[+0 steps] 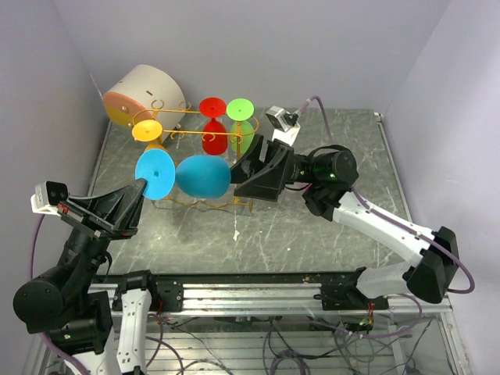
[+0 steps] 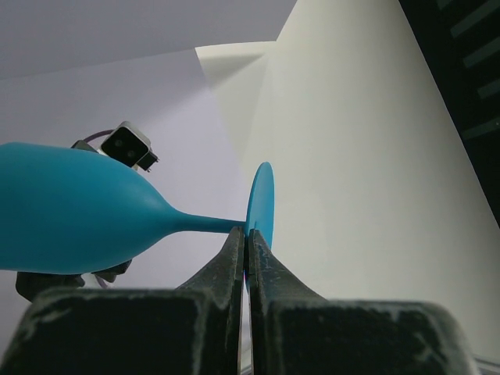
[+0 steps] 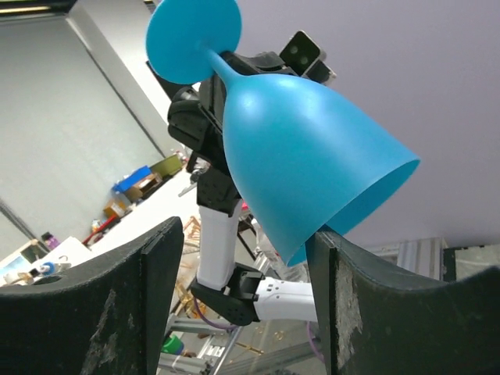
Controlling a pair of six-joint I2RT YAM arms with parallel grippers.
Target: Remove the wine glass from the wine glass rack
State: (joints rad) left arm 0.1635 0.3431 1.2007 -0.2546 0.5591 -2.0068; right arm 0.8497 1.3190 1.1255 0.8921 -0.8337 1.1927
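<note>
Blue wine glass (image 1: 201,176) is held on its side just on the near side of the wine glass rack (image 1: 191,134), with its foot toward the rack's left end and its bowl mouth toward the right end. From above it overlaps the rack's near lower rail; can't tell if it touches the wire. Left gripper (image 2: 246,234) comes in from the rack's near-left, clamped on the foot disc, fingers (image 2: 223,269) almost meeting around it. Right gripper (image 3: 246,234) sits at the rack's near-right end with its jaws spread wide. The bowl rim lies in that gap, close against one finger (image 3: 344,305); contact unclear. Three glasses hang in the rack foot-up: an orange glass (image 1: 147,130) at the left end, and a red glass (image 1: 212,107) and green glass (image 1: 240,108) side by side along the far rail toward the right. White-and-orange drum (image 1: 144,90) lies on its side just behind the rack's far-left corner. The rack stands on a grey marbled table (image 1: 297,242), toward its far-left part.
</note>
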